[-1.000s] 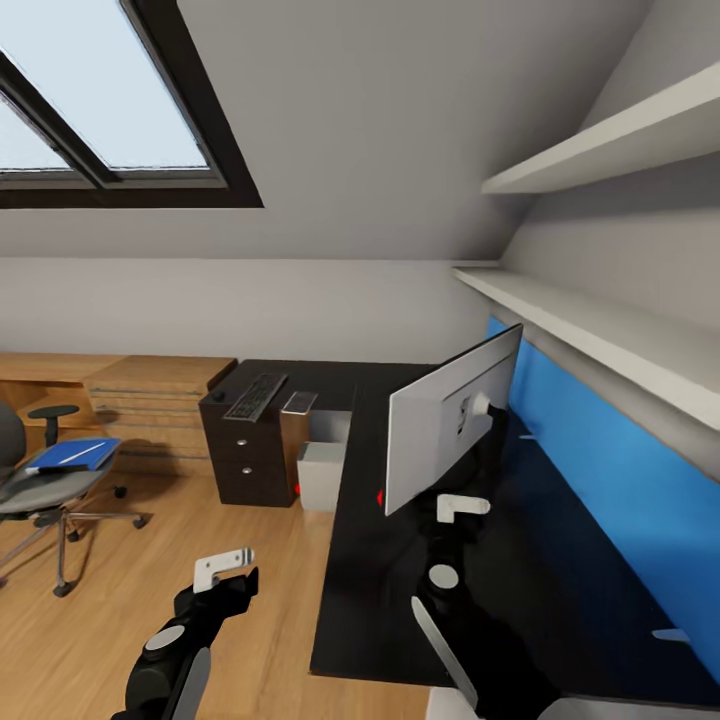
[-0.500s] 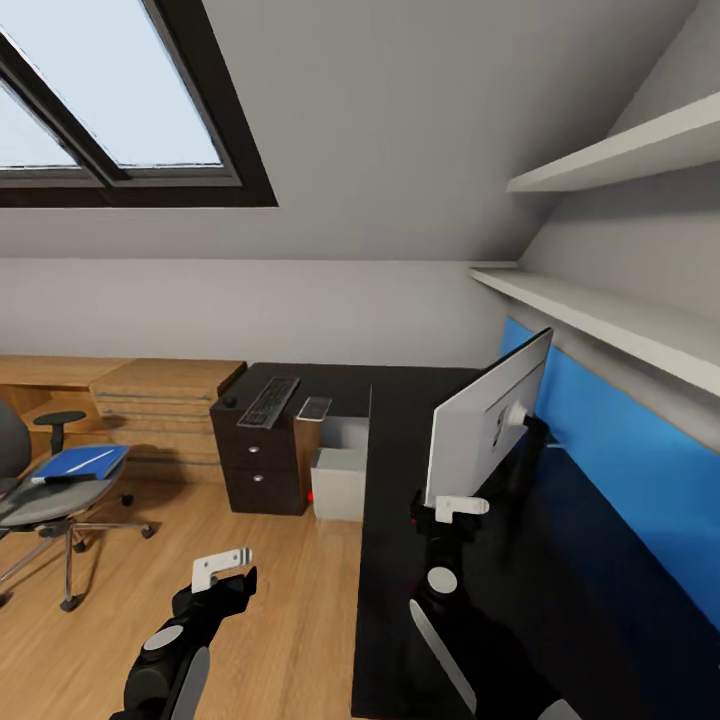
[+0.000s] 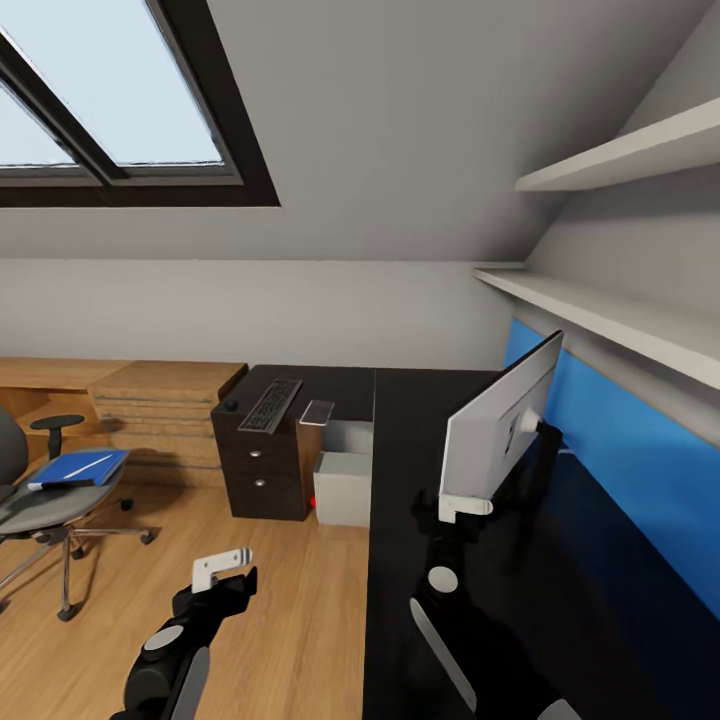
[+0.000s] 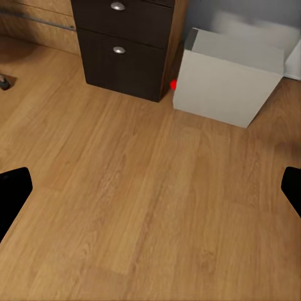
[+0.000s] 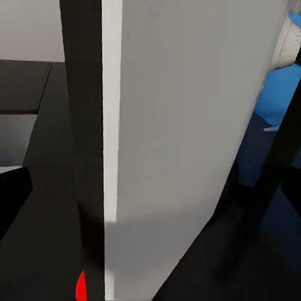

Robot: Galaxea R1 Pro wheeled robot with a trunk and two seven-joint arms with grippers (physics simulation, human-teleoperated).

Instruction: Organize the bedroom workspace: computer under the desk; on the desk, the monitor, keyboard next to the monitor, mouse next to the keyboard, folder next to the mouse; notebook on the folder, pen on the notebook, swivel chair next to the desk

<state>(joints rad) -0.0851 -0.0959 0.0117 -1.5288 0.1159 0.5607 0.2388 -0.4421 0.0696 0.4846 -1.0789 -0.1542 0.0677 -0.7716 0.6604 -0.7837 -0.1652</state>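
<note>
The monitor [image 3: 500,420] stands on the black desk [image 3: 400,580], its pale grey back toward me. My right gripper [image 3: 465,505] is open at its near lower corner, and the right wrist view has the monitor's edge [image 5: 113,125] between the fingers. The keyboard [image 3: 268,403], the mouse [image 3: 230,404] and a small light grey notebook [image 3: 317,411] lie on the desk's drawer end. The grey computer [image 3: 345,485] sits on the floor under the desk. The blue folder [image 3: 75,467], with the white pen [image 3: 88,463] on it, rests on the swivel chair [image 3: 40,505]. My left gripper [image 3: 222,568] hangs open over the floor.
A light wood chest [image 3: 165,395] stands left of the desk drawers [image 4: 119,37]. Two white shelves [image 3: 620,320] run above the blue back panel [image 3: 620,450]. Open wood floor [image 3: 280,620] lies between chair and desk. A skylight [image 3: 100,100] is overhead.
The whole view has shifted as the robot moved along the desk. The monitor's near corner has come up to my right gripper. Both arms keep their pose.
</note>
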